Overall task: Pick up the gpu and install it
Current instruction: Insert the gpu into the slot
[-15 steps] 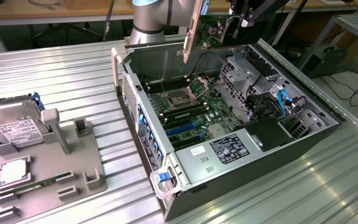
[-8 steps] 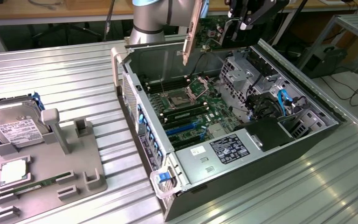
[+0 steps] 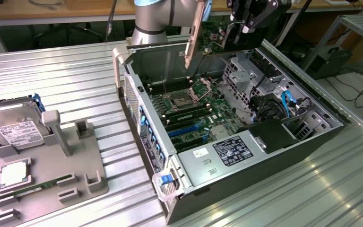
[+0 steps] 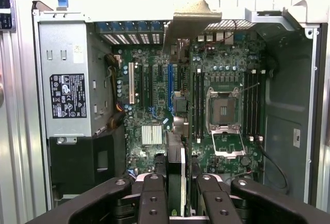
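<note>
The gpu [image 3: 216,33] hangs edge-down above the far end of the open computer case [image 3: 332,125]. It is a thin dark card, and its pale beige end bracket [image 3: 194,35] points down toward the case's interior. My gripper [image 3: 243,26] is shut on the card's other end. In the wrist view the gpu [image 4: 177,162] runs edge-on between my two black fingers [image 4: 153,198], and its bracket [image 4: 191,20] sits at the far end over the case's rear wall. Under the card lies the green motherboard [image 4: 154,105] with its expansion slots [image 4: 169,82].
The case lies on its side on a ribbed metal table [image 3: 62,80]. Inside are a CPU socket [image 3: 186,97], memory sticks and a power supply [image 3: 232,151]. On the exterior view's left, a grey fixture [image 3: 62,161] holds a silver hard drive [image 3: 11,127] and a green memory stick [image 3: 33,189].
</note>
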Controlling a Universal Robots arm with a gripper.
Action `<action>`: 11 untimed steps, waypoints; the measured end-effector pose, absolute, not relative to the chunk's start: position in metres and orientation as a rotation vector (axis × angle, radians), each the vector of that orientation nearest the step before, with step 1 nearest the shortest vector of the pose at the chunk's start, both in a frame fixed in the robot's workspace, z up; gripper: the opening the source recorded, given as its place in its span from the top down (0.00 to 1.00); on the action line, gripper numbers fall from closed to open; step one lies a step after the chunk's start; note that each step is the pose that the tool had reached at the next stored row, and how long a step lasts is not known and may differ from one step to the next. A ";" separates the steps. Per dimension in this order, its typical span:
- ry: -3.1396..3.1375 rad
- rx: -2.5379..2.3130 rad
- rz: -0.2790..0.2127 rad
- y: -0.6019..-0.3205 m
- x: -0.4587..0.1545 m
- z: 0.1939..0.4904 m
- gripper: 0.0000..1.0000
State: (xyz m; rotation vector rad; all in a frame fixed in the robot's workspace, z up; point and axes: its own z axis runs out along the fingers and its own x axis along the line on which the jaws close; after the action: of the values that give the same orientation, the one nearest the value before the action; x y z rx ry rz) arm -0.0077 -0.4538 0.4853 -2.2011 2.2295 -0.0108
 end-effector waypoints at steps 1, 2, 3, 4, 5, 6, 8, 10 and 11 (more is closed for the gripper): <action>2.230 -2.201 -0.011 -0.454 -0.008 0.485 0.73; 2.230 -2.201 -0.011 -0.454 -0.008 0.484 0.73; 2.230 -2.201 -0.011 -0.454 -0.008 0.484 0.73; 2.230 -2.201 -0.011 -0.454 -0.008 0.483 0.73; 2.230 -2.201 -0.011 -0.454 -0.008 0.483 0.73; 2.230 -2.201 -0.011 -0.454 -0.008 0.482 0.73; 2.230 -2.201 -0.011 -0.454 -0.008 0.481 0.73; 2.229 -2.201 -0.011 -0.454 -0.008 0.479 0.73; 2.229 -2.201 -0.012 -0.454 -0.008 0.478 0.73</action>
State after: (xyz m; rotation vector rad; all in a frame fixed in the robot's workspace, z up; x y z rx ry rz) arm -0.0077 -0.4538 0.4783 -2.2005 2.2291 -0.0116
